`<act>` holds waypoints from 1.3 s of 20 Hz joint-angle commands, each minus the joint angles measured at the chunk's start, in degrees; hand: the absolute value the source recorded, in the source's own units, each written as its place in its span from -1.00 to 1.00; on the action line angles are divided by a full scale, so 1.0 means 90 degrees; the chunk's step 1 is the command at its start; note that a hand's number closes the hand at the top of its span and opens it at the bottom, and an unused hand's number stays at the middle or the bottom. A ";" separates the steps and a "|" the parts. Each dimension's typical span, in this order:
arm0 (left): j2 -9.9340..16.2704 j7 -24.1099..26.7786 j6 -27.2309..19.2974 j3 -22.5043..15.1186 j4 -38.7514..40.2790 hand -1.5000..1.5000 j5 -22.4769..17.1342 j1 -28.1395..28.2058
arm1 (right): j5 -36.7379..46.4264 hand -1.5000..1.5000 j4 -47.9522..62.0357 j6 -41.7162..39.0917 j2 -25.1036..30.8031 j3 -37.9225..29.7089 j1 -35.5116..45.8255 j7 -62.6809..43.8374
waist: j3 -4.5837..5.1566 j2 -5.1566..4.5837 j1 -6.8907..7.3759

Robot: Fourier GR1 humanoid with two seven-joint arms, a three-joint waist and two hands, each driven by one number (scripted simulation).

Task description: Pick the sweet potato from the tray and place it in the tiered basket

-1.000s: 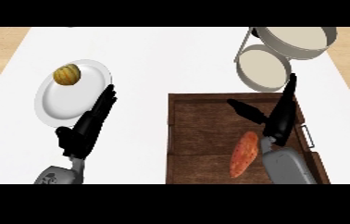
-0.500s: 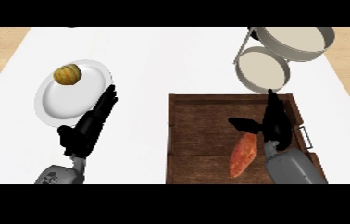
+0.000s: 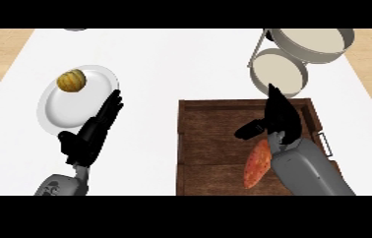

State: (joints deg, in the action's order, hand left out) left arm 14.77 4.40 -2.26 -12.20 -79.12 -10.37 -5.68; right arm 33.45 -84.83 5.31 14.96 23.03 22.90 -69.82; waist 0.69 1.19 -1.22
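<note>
An orange sweet potato (image 3: 256,166) lies on the dark wooden tray (image 3: 210,133) at the lower right, partly hidden by my right forearm. My right hand (image 3: 280,117) hovers over the tray just beyond the potato's far end, fingers straight and pointing away, thumb out to the left, holding nothing. The tiered basket (image 3: 303,55), two cream bowls on a wire frame, stands beyond the tray at the upper right. My left hand (image 3: 93,133) rests open at the lower left, its fingers lying over the edge of a white plate (image 3: 62,106).
On the white plate sits a round yellow-brown fruit (image 3: 71,79). The white counter (image 3: 181,65) stretches between plate and tray. The tray has a metal handle (image 3: 327,144) on its right side. Wooden floor shows at both upper corners.
My right hand has moved to the left and lower over the tray, closer to the sweet potato. The potato, the tray and my left hand have stayed put.
</note>
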 commanded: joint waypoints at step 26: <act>-0.0122 0.0314 0.0169 0.0031 0.0209 0.00 0.0119 0.0004 | 0.2303 -1.00 -0.0767 -0.1755 -0.1657 -0.1064 -0.1652 -0.1713 | -0.0055 -0.0097 0.0042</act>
State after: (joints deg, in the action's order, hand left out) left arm 13.83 6.81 -1.36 -11.57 -77.76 -9.64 -5.35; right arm 53.48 -90.36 -7.34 0.89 12.17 9.41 -71.66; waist 0.24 0.50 -1.27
